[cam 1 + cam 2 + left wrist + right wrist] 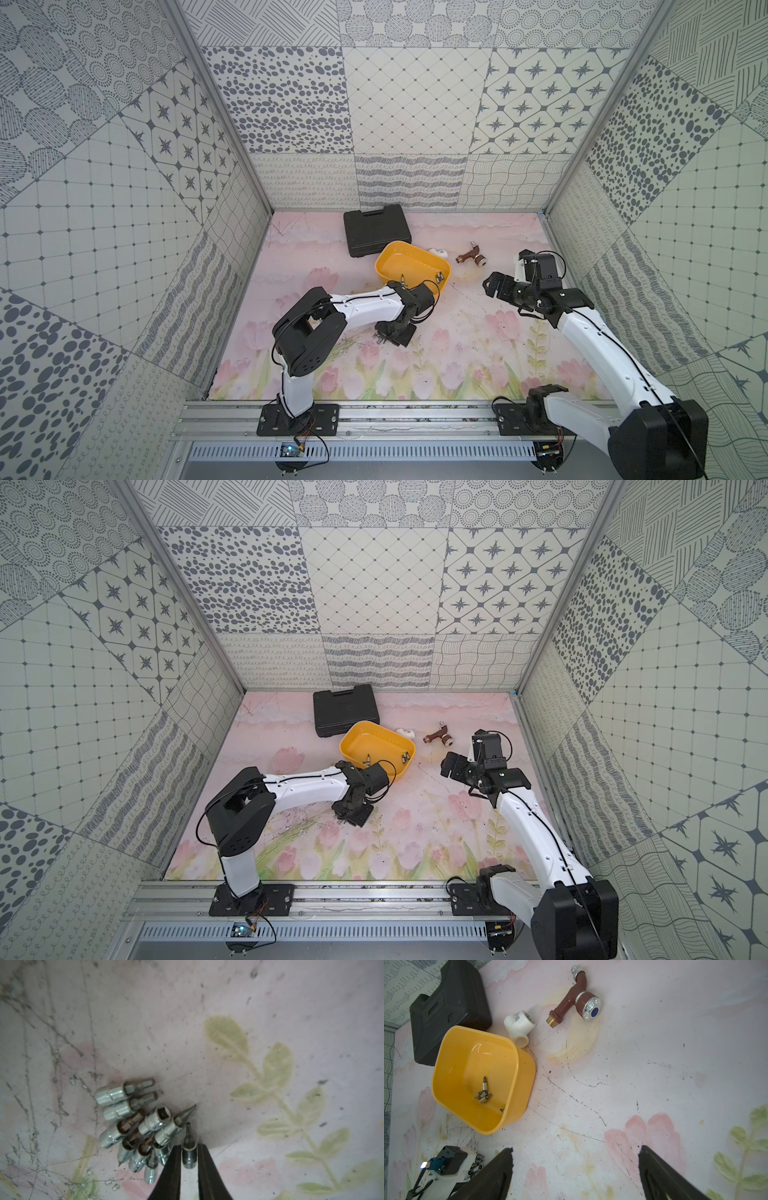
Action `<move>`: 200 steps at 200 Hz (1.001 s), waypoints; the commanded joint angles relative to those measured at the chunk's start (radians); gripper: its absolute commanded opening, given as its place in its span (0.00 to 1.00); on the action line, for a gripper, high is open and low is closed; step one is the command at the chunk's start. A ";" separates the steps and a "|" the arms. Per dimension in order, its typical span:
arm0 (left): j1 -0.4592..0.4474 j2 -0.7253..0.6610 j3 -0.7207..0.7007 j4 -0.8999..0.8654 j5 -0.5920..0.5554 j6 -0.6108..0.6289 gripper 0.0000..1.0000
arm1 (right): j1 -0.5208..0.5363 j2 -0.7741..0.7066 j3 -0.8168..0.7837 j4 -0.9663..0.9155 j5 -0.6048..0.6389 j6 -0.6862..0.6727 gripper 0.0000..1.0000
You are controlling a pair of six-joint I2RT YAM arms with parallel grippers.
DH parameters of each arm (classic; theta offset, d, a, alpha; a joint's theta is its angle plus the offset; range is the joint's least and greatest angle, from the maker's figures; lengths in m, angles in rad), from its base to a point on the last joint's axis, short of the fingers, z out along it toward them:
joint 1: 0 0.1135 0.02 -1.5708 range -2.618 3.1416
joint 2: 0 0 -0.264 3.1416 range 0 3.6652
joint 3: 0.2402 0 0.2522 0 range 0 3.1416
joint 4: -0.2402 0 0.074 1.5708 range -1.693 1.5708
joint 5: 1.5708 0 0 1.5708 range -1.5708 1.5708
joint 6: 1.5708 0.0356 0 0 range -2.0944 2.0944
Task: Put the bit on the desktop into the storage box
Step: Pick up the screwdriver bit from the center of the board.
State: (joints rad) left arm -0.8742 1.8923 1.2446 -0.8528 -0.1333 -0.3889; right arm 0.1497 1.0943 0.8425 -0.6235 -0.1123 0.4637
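Floral desktop (270, 1001): only left wrist view shows left hand (189, 1148) pinching a bit (188, 1156); right hand (576, 1148) gapes.

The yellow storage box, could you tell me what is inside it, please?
Several metal bits lie on the storage box floor; its wall partly hides one further bit.

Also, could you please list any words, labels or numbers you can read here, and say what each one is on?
No text here is legible.
sticker on the white pipe elbow: print too small to read.
moulded marks on the black tool case: too blurred to read.
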 commanded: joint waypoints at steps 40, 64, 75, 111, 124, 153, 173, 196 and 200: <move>-0.008 0.021 -0.010 -0.002 0.021 -0.005 0.20 | -0.004 0.006 0.027 0.038 -0.006 -0.002 0.97; -0.009 0.016 -0.010 0.000 0.024 -0.005 0.18 | -0.004 0.004 0.027 0.037 -0.006 -0.002 0.96; -0.010 0.013 -0.010 0.001 0.024 -0.005 0.17 | -0.004 0.005 0.029 0.038 -0.007 -0.002 0.97; -0.009 -0.005 -0.007 0.003 0.032 -0.004 0.15 | -0.004 0.004 0.028 0.038 -0.007 0.000 0.97; -0.009 -0.013 -0.007 0.003 0.032 -0.004 0.15 | -0.004 0.004 0.027 0.038 -0.007 0.000 0.97; -0.009 -0.036 -0.001 -0.005 0.029 -0.004 0.15 | -0.004 0.006 0.031 0.038 -0.008 -0.002 0.97; -0.011 -0.057 0.006 -0.014 0.023 0.000 0.15 | -0.004 0.006 0.032 0.038 -0.008 0.000 0.97; -0.010 -0.092 0.021 -0.031 0.012 0.006 0.12 | -0.004 0.006 0.034 0.037 -0.009 -0.001 0.96; -0.010 -0.099 0.024 -0.032 0.010 0.009 0.12 | -0.004 0.006 0.034 0.038 -0.010 -0.001 0.97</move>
State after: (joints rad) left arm -0.8814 1.8412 1.2438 -0.8501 -0.1249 -0.3893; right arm 0.1497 1.0946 0.8425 -0.6201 -0.1127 0.4637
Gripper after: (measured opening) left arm 0.150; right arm 0.966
